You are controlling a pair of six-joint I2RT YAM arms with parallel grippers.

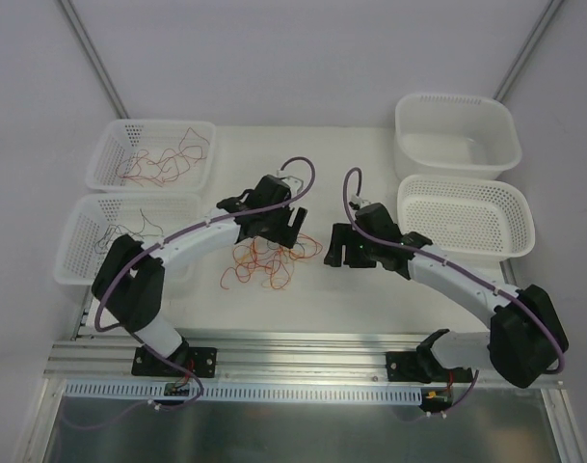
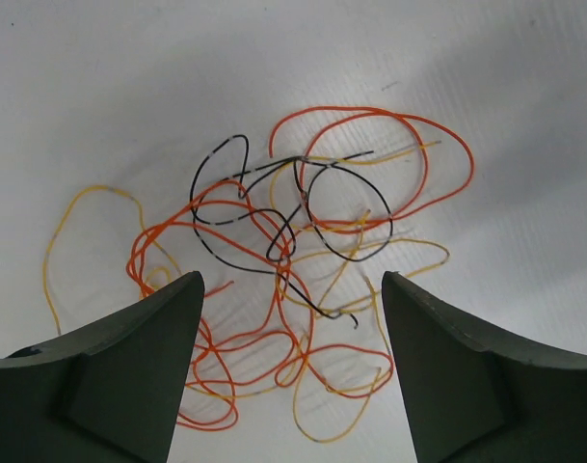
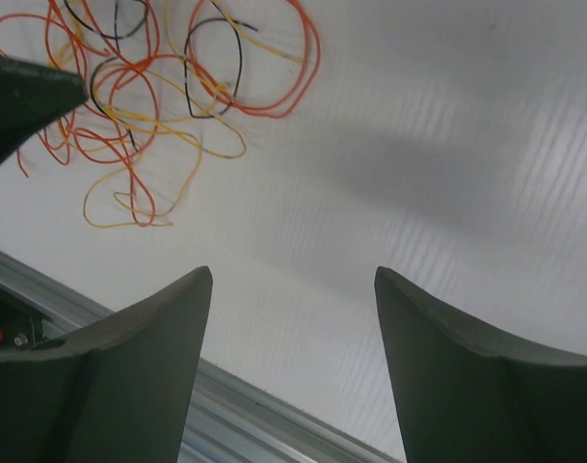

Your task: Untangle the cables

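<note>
While the left claw (image 2: 291,282) hangs spread, the cables (image 2: 279,231) lie tangled just beneath it.

Robot lab bench: white walls (image 1: 303,58), alu rail (image 1: 303,352), plastic baskets (image 1: 466,236).

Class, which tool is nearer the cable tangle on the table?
Left. The left tool hangs open directly over the cable tangle; the right tool is off to one side.
</note>
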